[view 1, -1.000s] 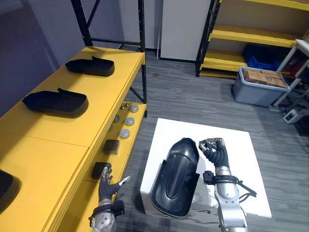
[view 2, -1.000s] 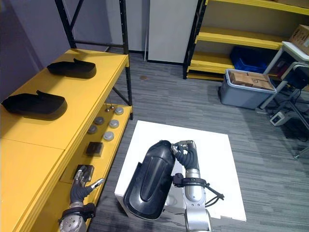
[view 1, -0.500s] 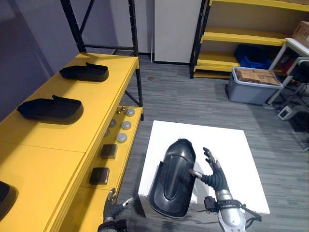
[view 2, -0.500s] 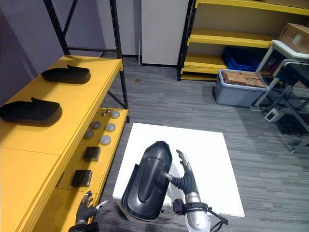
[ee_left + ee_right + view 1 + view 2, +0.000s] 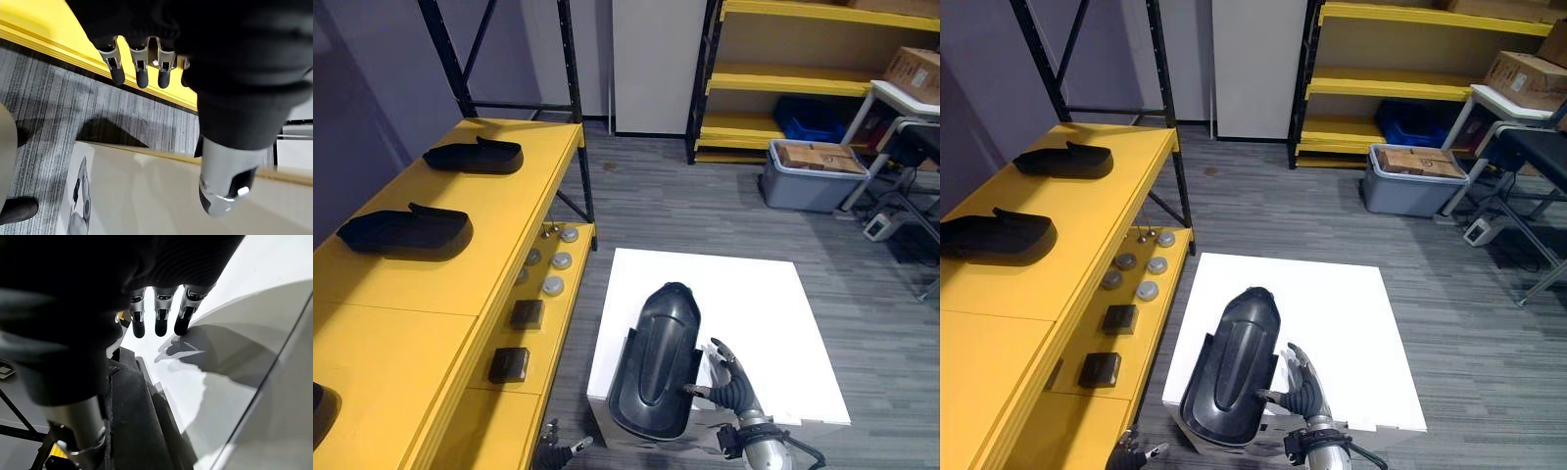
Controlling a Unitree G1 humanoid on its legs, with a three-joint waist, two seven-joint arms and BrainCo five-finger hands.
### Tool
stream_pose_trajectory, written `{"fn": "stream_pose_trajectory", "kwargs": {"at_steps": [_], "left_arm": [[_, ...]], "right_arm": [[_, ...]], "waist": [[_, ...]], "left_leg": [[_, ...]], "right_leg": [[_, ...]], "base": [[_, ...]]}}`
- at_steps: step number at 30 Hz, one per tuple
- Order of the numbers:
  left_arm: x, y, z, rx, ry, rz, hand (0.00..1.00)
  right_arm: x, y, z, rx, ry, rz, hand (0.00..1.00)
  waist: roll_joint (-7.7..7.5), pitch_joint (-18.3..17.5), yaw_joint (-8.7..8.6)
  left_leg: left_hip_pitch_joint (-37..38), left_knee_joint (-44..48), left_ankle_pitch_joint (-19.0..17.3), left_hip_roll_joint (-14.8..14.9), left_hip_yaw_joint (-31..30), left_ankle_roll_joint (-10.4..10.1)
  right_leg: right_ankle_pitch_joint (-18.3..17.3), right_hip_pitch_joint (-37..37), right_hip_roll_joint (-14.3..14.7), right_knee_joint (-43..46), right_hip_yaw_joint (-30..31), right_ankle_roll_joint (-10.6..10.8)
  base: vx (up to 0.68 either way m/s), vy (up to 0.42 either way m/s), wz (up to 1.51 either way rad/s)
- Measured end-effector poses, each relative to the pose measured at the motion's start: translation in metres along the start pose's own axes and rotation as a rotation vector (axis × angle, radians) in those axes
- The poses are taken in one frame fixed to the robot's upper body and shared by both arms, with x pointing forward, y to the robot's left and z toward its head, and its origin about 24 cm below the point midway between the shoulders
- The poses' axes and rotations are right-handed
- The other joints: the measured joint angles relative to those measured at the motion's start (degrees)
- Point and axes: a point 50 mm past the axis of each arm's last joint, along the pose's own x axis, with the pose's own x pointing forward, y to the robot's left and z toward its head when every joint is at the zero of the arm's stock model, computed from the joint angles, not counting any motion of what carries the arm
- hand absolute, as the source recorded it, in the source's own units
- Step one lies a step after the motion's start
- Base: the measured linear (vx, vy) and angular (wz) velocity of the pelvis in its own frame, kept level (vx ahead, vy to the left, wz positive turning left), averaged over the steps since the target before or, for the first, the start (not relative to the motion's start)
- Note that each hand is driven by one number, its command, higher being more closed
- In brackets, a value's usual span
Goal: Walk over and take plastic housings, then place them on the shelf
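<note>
A long black plastic housing lies on the low white table, its near end over the front edge. My right hand is open just to its right, thumb against the housing's side; the right wrist view shows straight fingers over the white top beside the housing. My left hand hangs low and open by the yellow shelf's front, its fingers straight. On the yellow shelf lie two more black housings, and part of a third.
The lower shelf step holds several grey discs and two dark blocks. At the back stand a black rack post, yellow racking, a grey bin of boxes and a blue crate. Grey floor lies between.
My right hand went from curled by the housing's far end to open, and dropped back along its right side. My left hand sank lower. The camera has shifted.
</note>
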Motion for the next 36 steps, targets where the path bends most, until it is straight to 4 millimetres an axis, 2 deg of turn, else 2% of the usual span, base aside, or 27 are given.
{"fn": "stream_pose_trajectory", "kwargs": {"at_steps": [11,15,21,22,30,36], "left_arm": [[0.006,-0.001,0.004,0.022,0.002,-0.014,0.00],[0.007,-0.003,0.007,0.040,-0.009,-0.028,0.00],[0.011,-0.004,0.010,0.059,-0.008,-0.040,0.00],[0.012,-0.005,0.011,0.062,-0.009,-0.041,0.00],[0.013,-0.001,0.010,0.078,-0.009,-0.037,0.00],[0.015,-0.001,0.011,0.086,-0.001,-0.039,0.00]], "right_arm": [[0.033,-0.013,-0.003,-0.050,0.026,-0.098,0.00],[0.046,-0.009,0.002,-0.118,0.026,-0.071,0.00],[0.052,-0.001,0.006,-0.183,0.011,-0.024,0.00],[0.053,0.000,0.005,-0.197,0.008,-0.011,1.00],[0.060,0.023,0.023,-0.271,-0.095,0.118,1.00],[0.063,0.029,0.031,-0.223,-0.126,0.161,1.00]], "waist": [[-1.17,0.1,-0.08],[-1.77,0.2,0.05],[-2.60,0.0,-0.07],[-2.82,-0.1,0.02],[-3.42,0.1,-0.02],[-3.64,0.0,-0.02]], "left_leg": [[-0.1,-1.9,1.5,0.0,-2.2,0.0],[0.0,-2.3,1.9,-0.1,-2.6,0.0],[0.1,-2.7,2.4,-0.2,-3.6,0.1],[0.1,-3.0,2.7,-0.2,-4.0,0.1],[0.8,-4.2,3.4,-0.2,-4.1,0.2],[0.8,-4.5,3.7,-0.6,-4.3,0.5]], "right_leg": [[0.0,-0.1,-0.1,0.0,-2.5,0.0],[0.0,0.0,-0.2,0.0,-2.9,0.0],[0.0,0.2,-0.3,0.0,-4.0,0.0],[0.0,0.2,-0.4,0.0,-4.3,0.0],[0.0,0.4,-0.5,-0.1,-4.5,0.0],[0.0,0.4,-0.7,0.0,-4.6,0.0]], "base": [[0.00,0.007,0.10],[0.00,0.004,0.06],[0.00,0.008,0.08],[-0.01,0.000,0.14],[0.00,0.000,0.01],[0.02,0.008,0.01]]}}
